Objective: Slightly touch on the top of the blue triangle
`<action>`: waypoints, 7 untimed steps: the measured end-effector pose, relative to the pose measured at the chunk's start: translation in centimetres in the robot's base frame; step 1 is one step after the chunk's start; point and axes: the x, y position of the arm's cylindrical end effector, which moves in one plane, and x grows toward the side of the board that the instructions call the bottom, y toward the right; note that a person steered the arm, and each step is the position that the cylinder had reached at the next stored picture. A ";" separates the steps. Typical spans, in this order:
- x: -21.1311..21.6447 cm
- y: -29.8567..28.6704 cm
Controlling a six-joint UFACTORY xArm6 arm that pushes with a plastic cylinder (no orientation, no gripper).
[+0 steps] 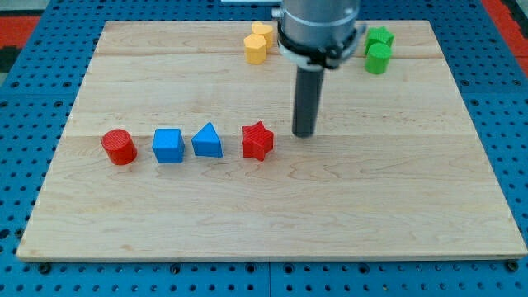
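Note:
The blue triangle [207, 141] lies on the wooden board [272, 214], left of centre, in a row of blocks. A blue cube [168, 146] is just to its left and a red star [256, 141] just to its right. A red cylinder [119, 147] ends the row at the view's left. My tip [304, 133] is down near the board, right of the red star with a small gap, and well to the right of the blue triangle. It touches no block.
Two yellow blocks [258, 43] sit near the view's top centre, left of the arm body. Two green blocks [379, 48] sit at the top right. The board rests on a blue perforated table [33, 82].

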 end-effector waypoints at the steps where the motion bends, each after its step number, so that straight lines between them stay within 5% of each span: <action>1: -3.2 -4.1; 7: 1.0 -11.0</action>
